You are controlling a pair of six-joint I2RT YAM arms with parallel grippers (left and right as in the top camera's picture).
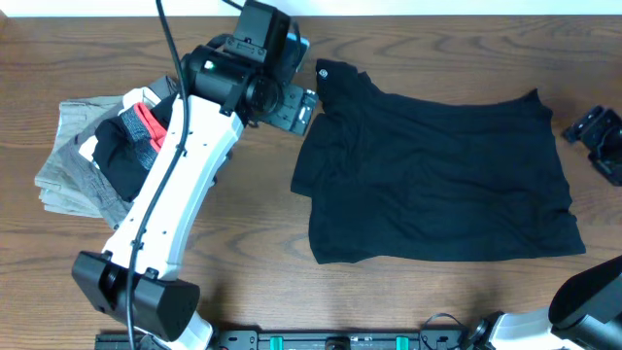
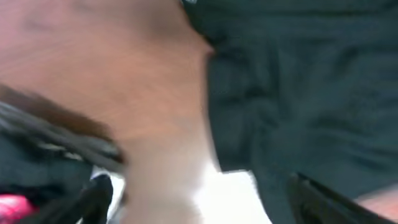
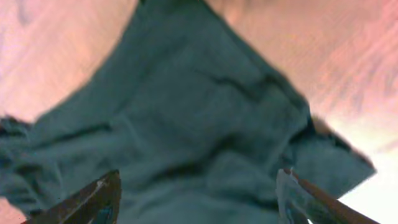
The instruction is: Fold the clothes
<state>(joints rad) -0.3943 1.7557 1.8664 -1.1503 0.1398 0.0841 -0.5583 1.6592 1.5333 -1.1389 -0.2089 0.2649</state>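
Left gripper (image 1: 299, 109): jaws wide, empty, between folded garment pile (image 1: 73, 160) and black T-shirt (image 1: 437, 185). Right gripper (image 1: 601, 136): wide too, holding nothing, beyond shirt on side away from pile. T-shirt: spread mostly flat, apart from pile. Probably soft, light, limp; best pinched at corners.

We see T-shirt (image 1: 437, 180) plain black, small white logo (image 1: 323, 69). Desk (image 1: 262, 262) brown woodgrain. Folded pile (image 1: 66, 175) grey, white (red patch (image 1: 148, 123) on smaller black piece (image 1: 121, 163)). Left arm (image 1: 185, 175) white.
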